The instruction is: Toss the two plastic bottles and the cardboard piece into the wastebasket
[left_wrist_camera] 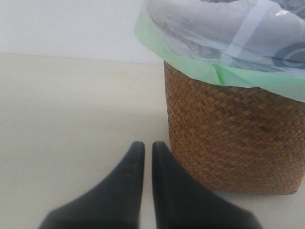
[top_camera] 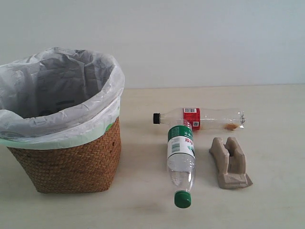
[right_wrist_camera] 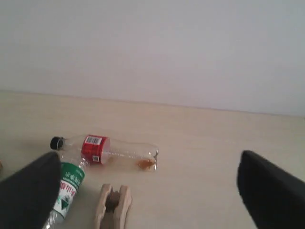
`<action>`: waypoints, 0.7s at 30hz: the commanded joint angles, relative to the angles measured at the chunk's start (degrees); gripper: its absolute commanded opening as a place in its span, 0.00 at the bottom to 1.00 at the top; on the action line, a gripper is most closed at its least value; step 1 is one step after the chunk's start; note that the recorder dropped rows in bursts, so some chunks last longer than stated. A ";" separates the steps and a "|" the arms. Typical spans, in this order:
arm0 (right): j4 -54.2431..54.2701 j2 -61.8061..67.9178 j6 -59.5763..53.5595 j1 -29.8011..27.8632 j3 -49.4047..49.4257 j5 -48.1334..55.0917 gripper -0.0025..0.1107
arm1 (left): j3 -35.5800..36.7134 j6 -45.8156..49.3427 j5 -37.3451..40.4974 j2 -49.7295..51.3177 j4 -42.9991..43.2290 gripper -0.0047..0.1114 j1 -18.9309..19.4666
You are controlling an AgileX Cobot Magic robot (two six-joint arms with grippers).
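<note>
- Brown woven wicker wastebasket (top_camera: 66, 164), squarish and tapering slightly toward its base, lined with a translucent white plastic bag (top_camera: 57, 90) whose pale green hem is folded over the rim. It stands upright on the pale beige tabletop (top_camera: 276, 143), at the left of the exterior view.
- Slim clear plastic bottle with black cap and red label (top_camera: 200, 118), lying on its side to the right of the wastebasket and apart from it. The cap points toward the basket, and a little brownish residue sits at the base end.
- Wider clear plastic bottle with green cap and green-white label (top_camera: 181, 162), also lying on its side, roughly at right angles to the slim one. Its base end meets the slim bottle close to the red label, and its cap points toward the near edge of the table.
- Small grey-beige moulded pulp cardboard piece (top_camera: 229, 163), with two raised ridges on a flat base. It rests on the table just right of the wider bottle, not touching it.
- Left gripper (left_wrist_camera: 148, 145): dark fingers drawn together with only a thin slit between them, holding nothing, held back short of the wastebasket.
- Right gripper (right_wrist_camera: 148, 164): fingers spread wide with nothing between them, held back from the bottles and cardboard.
</note>
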 commanded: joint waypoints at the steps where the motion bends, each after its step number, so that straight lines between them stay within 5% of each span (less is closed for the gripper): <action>1: 0.56 6.01 0.55 -0.51 -0.51 3.12 0.94 | 0.17 -0.50 -0.15 -0.14 0.11 0.09 0.19; 12: 12.17 21.42 -4.34 0.10 -0.51 6.97 0.94 | 0.17 -0.50 -0.15 -0.14 0.11 0.09 0.19; 21: 12.57 33.87 -4.62 4.81 -0.51 0.09 0.94 | 0.17 -0.50 -0.15 -0.14 0.11 0.09 0.19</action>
